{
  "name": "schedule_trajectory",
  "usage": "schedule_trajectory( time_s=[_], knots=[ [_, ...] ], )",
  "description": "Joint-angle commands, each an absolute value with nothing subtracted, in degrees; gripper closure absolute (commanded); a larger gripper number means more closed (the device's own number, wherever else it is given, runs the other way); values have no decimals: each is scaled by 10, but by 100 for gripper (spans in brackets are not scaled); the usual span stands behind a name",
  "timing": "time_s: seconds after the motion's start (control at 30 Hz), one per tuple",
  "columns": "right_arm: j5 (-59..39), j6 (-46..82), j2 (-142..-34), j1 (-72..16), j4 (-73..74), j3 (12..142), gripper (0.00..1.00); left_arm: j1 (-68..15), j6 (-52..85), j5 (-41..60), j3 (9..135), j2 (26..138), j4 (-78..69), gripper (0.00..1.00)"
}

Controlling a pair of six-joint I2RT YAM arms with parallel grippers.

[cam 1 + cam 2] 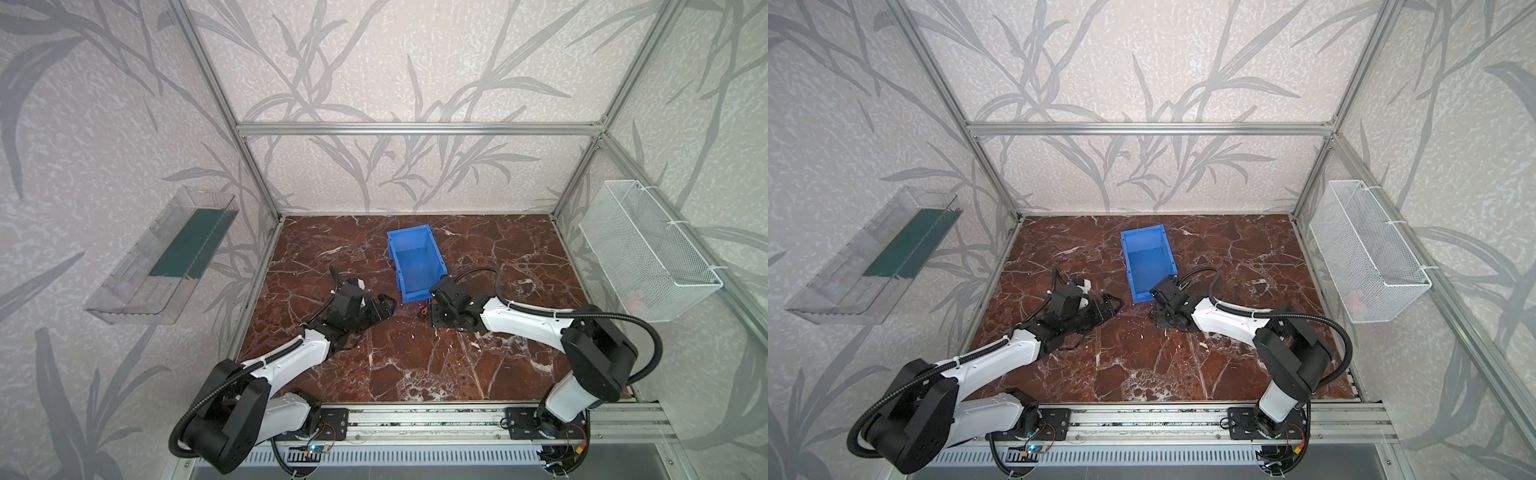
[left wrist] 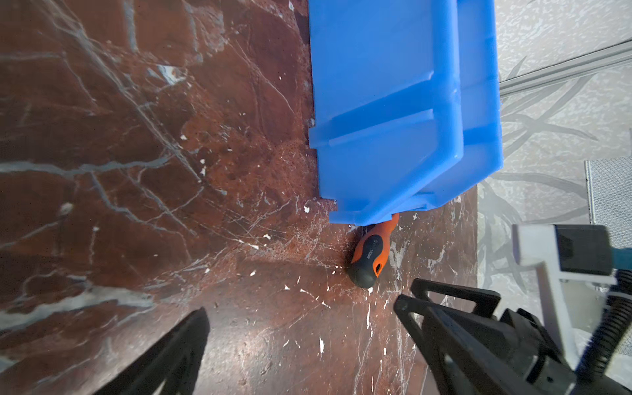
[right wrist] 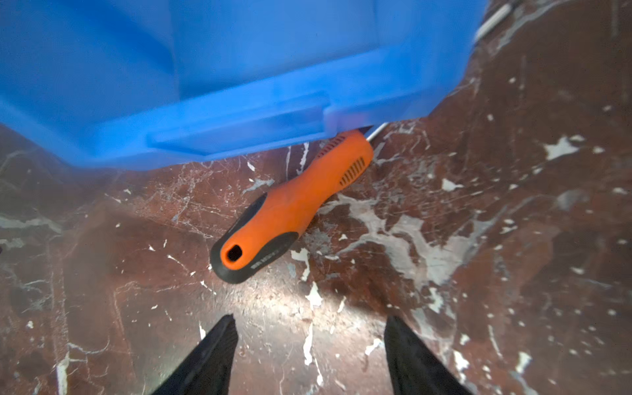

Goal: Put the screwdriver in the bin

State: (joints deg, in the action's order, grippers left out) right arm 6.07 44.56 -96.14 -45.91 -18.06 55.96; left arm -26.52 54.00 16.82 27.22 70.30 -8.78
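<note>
Hovering released and empty like the left fingers [image 2: 171, 355], the right fingers [image 3: 212, 359] probably needed to grip the screwdriver [image 3: 290, 208] clear of the bin [image 3: 239, 68].

Bench surface: we record a red-brown marble-pattern tabletop [image 1: 415, 365] with white veins and scattered white chips. Behind the tabletop and at both its sides stand walls [image 1: 415, 62] papered pale with grey leaf sprays, held in an aluminium frame [image 1: 415, 128]. Left of the tabletop a clear plastic tray [image 1: 137, 266] hangs on the wall, with a dark green strip [image 1: 191, 245] inside. Right of the tabletop hangs a white wire mesh basket [image 1: 648, 257]. A metal rail [image 1: 415, 419] runs along the tabletop's near edge. We find the light even and diffuse.
</note>
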Motion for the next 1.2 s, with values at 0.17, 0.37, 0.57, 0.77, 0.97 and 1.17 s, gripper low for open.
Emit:
schedule_trajectory(
  time_s=[0.17, 0.37, 0.57, 0.77, 0.97, 1.17],
  knots=[
    [56, 493, -1033, -454, -183, 616, 25, -269, 543, 168, 268, 671, -71, 1],
    [46, 490, -1038, -454, -186, 638, 24, -269, 528, 152, 273, 650, -41, 1],
    [51, 509, -1007, -454, -175, 622, 23, -270, 528, 152, 278, 658, -44, 1],
    [60, 522, -1036, -449, -185, 655, 21, -271, 530, 160, 285, 676, -54, 1],
    [83, 534, -1062, -448, -208, 659, 21, -274, 529, 157, 286, 662, -42, 1],
    [99, 527, -1071, -445, -204, 630, 31, -275, 522, 148, 280, 648, -35, 1]
  ],
)
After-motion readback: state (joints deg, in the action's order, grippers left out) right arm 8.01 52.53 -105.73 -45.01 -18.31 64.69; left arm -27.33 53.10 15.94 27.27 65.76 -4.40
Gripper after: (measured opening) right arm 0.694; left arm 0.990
